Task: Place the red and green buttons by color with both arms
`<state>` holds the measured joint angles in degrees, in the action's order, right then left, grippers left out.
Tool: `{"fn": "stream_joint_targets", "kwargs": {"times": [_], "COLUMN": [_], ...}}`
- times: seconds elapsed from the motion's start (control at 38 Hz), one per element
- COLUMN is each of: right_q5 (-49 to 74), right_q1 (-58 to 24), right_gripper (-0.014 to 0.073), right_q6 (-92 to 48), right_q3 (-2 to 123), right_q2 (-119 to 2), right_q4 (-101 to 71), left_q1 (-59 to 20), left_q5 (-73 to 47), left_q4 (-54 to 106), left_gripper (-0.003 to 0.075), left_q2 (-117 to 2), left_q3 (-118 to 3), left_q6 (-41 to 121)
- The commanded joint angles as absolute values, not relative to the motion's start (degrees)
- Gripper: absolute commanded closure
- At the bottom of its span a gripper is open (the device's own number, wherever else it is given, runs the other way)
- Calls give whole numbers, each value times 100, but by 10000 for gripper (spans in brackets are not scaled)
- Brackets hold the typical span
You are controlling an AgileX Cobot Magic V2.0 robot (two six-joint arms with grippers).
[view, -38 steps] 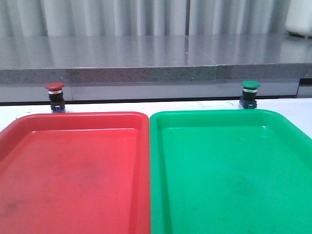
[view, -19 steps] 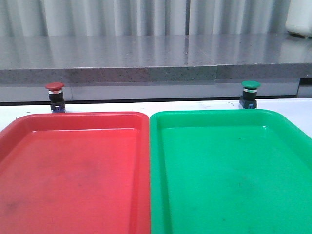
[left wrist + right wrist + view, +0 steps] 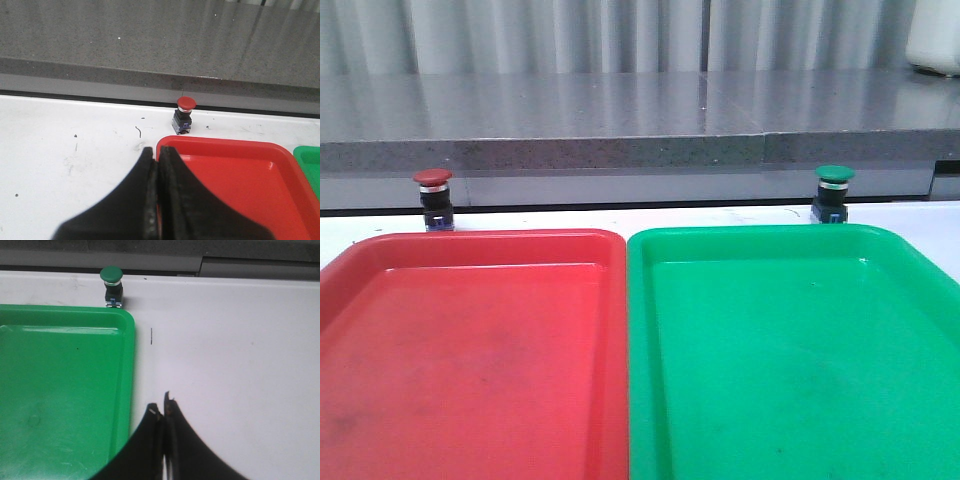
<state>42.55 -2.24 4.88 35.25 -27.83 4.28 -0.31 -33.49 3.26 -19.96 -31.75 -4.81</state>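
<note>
Red button (image 3: 433,199) stands upright on the white table (image 3: 720,215), just beyond the far rim of the red tray (image 3: 470,350), toward that tray's left end. Green button (image 3: 833,194) stands upright the same way, just past the far rim of the green tray (image 3: 790,350), toward its right side. Neither button is in a tray. Both trays lie side by side, long edges touching or nearly so; I cannot tell which from the front camera.

The front camera gives me both buttons and both trays at once, plus the grey stone ledge (image 3: 620,120) behind them, but no arm at all.

From the left wrist I get what the front lacks: the left gripper (image 3: 157,152), fingers pressed together with nothing between them, hanging over the table near the red tray's corner. The red button sits well ahead of it, close to the tray's rim but apart from it. A sliver of green tray shows at the frame edge. Small dark scuffs (image 3: 138,131) mark the table.

From the right wrist: the right gripper (image 3: 162,407), fingers closed to a thin slit and empty, over bare table just beside the green tray's outer edge. The green button is well ahead, near the tray's rounded corner. A short dark line (image 3: 151,336) is on the table between them.
</note>
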Motion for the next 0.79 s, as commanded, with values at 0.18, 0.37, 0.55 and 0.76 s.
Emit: {"fn": "stream_joint_targets", "kwargs": {"times": [0.18,0.37,0.55,0.76], "right_q5": [3927,3922,3841,3847], "right_q1": [-203,-203,-203,-203], "right_gripper": [466,155,107,107], "right_q6": [414,414,414,414], "right_q3": [3725,3725,3725,3725], "right_q2": [-2856,-2856,-2856,-2856], "right_q4": [547,556,555,555], "left_q1": [-23,-23,-23,-23], "left_q5": [-3250,-3588,-3576,-3563], "left_q4": [254,243,229,229], "left_gripper": [738,626,371,246], "left_q2": [-2152,-2534,-2987,-3783], "left_q3": [-3370,-3723,-4008,-4307], "left_q6": [-491,-491,-445,-445]}}
